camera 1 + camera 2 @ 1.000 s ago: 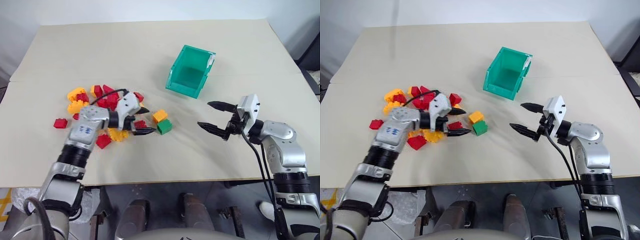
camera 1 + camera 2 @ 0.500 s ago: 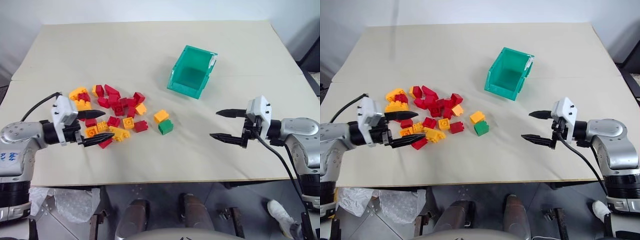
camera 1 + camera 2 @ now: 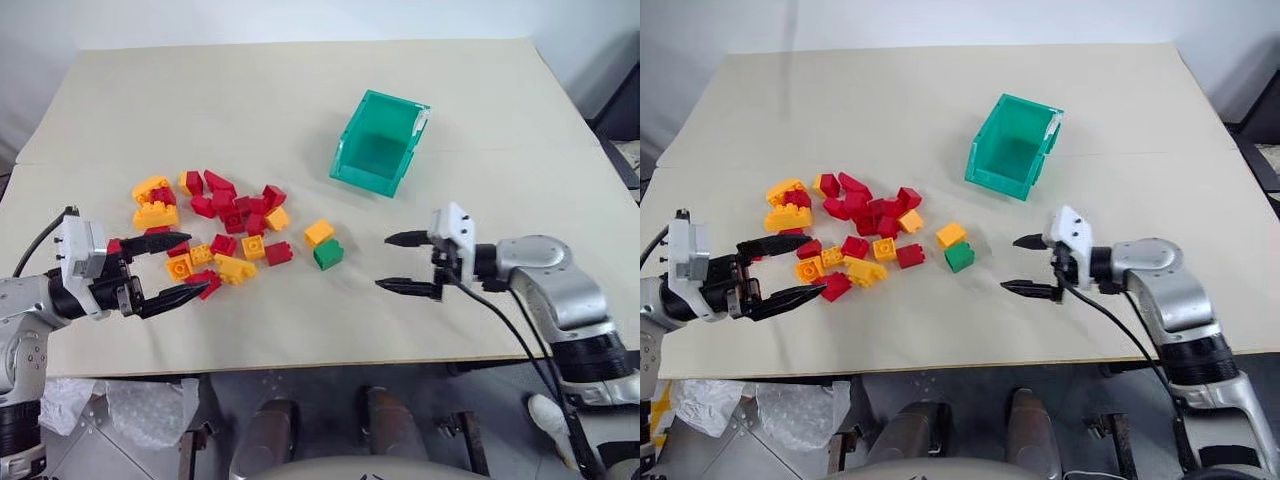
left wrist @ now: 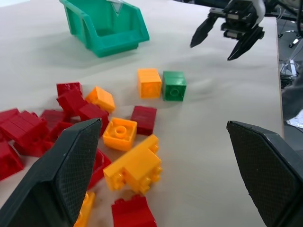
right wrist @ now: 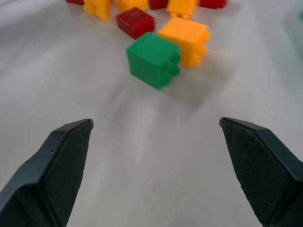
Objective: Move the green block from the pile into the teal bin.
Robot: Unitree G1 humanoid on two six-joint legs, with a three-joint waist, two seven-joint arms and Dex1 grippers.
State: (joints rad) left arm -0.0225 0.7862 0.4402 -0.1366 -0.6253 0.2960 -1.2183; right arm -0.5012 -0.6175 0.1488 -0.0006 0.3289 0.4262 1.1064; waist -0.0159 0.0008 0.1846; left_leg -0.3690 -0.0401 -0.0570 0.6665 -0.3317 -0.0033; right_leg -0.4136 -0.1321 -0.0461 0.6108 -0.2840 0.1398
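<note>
Silver arms; black cables; black-fingered right end effector [image 3: 398,262].

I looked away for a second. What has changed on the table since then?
The left gripper has pulled back from the pile toward the table's near left edge, open and empty. The right gripper has swung in toward the green block, open, not touching it. The green block and the teal bin have stayed put.

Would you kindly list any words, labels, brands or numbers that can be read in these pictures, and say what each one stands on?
None can be read.
White label on the teal bin, at its rim: too small to tell whether it bears any text.
The bricks of the pile and the green block: no lettering visible.
</note>
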